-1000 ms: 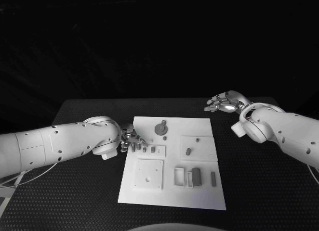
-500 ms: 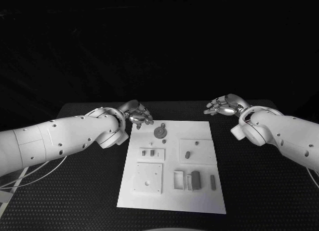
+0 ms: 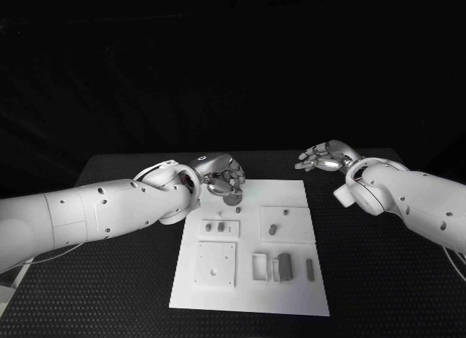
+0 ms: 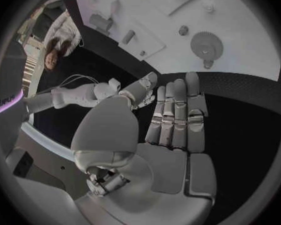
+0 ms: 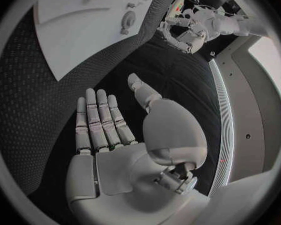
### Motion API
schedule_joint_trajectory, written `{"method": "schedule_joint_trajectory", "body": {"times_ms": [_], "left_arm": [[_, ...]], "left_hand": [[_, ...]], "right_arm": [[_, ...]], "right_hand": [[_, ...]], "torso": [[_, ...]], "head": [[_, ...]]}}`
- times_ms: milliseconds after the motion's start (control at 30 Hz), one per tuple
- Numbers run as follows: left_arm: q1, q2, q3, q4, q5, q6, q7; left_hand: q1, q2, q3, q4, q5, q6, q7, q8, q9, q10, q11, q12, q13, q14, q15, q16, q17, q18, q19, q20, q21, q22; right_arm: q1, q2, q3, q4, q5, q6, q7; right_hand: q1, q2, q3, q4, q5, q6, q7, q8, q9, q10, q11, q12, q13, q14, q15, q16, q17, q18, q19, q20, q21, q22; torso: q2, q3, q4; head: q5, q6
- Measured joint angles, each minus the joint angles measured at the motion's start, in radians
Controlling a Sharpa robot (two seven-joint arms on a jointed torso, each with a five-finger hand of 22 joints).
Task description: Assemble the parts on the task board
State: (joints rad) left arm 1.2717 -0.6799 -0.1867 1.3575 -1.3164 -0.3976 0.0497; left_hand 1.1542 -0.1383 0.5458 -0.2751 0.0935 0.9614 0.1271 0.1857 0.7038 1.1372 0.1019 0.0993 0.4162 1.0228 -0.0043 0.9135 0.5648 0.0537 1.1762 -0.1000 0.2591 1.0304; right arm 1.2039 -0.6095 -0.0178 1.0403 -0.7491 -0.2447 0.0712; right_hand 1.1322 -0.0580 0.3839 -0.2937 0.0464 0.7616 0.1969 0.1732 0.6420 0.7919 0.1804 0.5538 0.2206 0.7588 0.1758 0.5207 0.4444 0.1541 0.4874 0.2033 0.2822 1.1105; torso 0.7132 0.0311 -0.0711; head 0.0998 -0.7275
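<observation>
The white task board [image 3: 251, 292] lies in the middle of the black table. A grey gear [image 3: 232, 201] sits near its far left corner, seen too in the left wrist view [image 4: 207, 45] and the right wrist view [image 5: 127, 20]. Small grey pieces [image 3: 222, 226] stand in a holder at mid-left, and another piece [image 3: 274, 228] stands at mid-right. A dark block [image 3: 285, 265] lies near the front. My left hand [image 3: 224, 175] hovers over the far left corner, right over the gear, its fingers [image 4: 176, 116] bent and empty. My right hand [image 3: 322, 155] hangs past the far right corner, palm [image 5: 106, 130] empty.
A square plate [image 3: 217, 262] and a narrow frame [image 3: 260, 266] sit on the board's front half, with a slim bar [image 3: 310, 265] at the right. Black table [image 3: 111, 282] surrounds the board on both sides.
My left hand has risen from the small pieces at the board's left edge and moved far and right to the gear corner. The right hand has barely moved.
</observation>
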Motion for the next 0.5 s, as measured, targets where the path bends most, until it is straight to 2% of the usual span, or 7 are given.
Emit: {"method": "schedule_joint_trajectory", "body": {"times_ms": [67,133,200,333,500], "left_arm": [[0.000,0.017,-0.016,-0.013,-0.053,0.005,-0.002],[-0.002,0.030,-0.024,-0.022,-0.100,0.012,-0.008],[-0.003,0.041,-0.033,-0.027,-0.156,0.024,-0.018],[-0.003,0.056,-0.042,-0.045,-0.236,0.050,-0.034],[-0.005,0.067,-0.044,-0.063,-0.289,0.069,-0.045]], "left_hand": [[-0.001,0.001,0.000,0.000,-0.012,0.005,-0.003,0.000,-0.003,0.014,-0.001,0.000,-0.005,0.005,-0.001,-0.005,0.006,0.000,0.000,0.000,0.000,0.000],[0.005,0.007,0.001,-0.001,-0.013,0.023,-0.007,0.008,-0.005,0.025,-0.004,-0.006,-0.008,0.006,-0.003,-0.007,0.013,0.000,0.000,0.000,0.000,0.002],[0.045,0.012,0.031,-0.005,-0.006,0.054,-0.011,0.019,-0.009,0.027,-0.002,-0.017,-0.017,-0.003,0.006,-0.007,0.029,-0.001,0.000,0.000,0.000,0.010],[0.057,0.001,0.034,0.000,-0.027,0.057,-0.012,0.015,-0.025,0.027,-0.002,-0.023,-0.026,-0.004,0.008,0.028,0.085,-0.002,0.010,-0.003,0.025,0.049],[0.038,-0.029,0.020,0.014,-0.031,0.042,-0.011,0.000,-0.039,0.031,0.000,-0.023,-0.031,-0.008,0.004,0.052,0.117,-0.002,0.013,-0.005,0.045,0.082]], "right_arm": [[0.000,0.002,0.000,0.000,0.001,0.000,0.000],[0.000,0.003,0.000,0.000,0.002,0.000,0.000],[0.000,0.006,0.000,-0.002,0.003,0.000,0.000],[0.000,0.008,0.000,-0.003,0.004,0.000,0.000],[0.000,0.008,0.000,-0.003,0.005,0.000,0.001]], "right_hand": [[0.000,0.000,0.000,0.000,0.000,0.000,0.000,0.000,0.000,0.000,0.000,0.000,0.000,0.000,0.000,0.000,0.000,0.000,0.000,0.000,0.000,0.000],[0.000,0.000,0.000,0.000,0.000,0.000,0.000,0.000,0.000,0.000,0.000,0.000,0.000,0.000,0.000,0.000,0.000,0.000,0.000,0.000,0.000,0.000],[0.000,0.000,0.000,0.000,0.000,0.000,0.000,0.000,0.000,0.000,0.000,0.000,-0.001,0.000,0.000,0.000,0.000,0.000,0.000,0.000,0.000,0.000],[-0.004,0.004,0.000,0.000,0.000,0.000,0.000,0.000,0.000,0.000,0.000,0.000,-0.001,0.000,0.000,-0.001,0.000,0.000,0.000,0.000,0.000,0.000],[-0.004,0.004,0.000,0.000,0.000,0.000,0.000,0.000,0.000,0.000,0.000,0.000,-0.001,0.000,0.000,-0.004,0.000,0.000,0.000,0.000,0.000,0.000]], "torso": [[0.000,-0.0006,0.0000],[0.001,-0.0012,-0.0005],[0.001,-0.0013,-0.0007],[0.002,-0.0014,-0.0023],[0.002,-0.0012,-0.0029]], "head": [[0.000,0.001],[-0.003,0.002],[-0.005,0.002],[-0.008,0.002],[-0.009,0.002]]}}
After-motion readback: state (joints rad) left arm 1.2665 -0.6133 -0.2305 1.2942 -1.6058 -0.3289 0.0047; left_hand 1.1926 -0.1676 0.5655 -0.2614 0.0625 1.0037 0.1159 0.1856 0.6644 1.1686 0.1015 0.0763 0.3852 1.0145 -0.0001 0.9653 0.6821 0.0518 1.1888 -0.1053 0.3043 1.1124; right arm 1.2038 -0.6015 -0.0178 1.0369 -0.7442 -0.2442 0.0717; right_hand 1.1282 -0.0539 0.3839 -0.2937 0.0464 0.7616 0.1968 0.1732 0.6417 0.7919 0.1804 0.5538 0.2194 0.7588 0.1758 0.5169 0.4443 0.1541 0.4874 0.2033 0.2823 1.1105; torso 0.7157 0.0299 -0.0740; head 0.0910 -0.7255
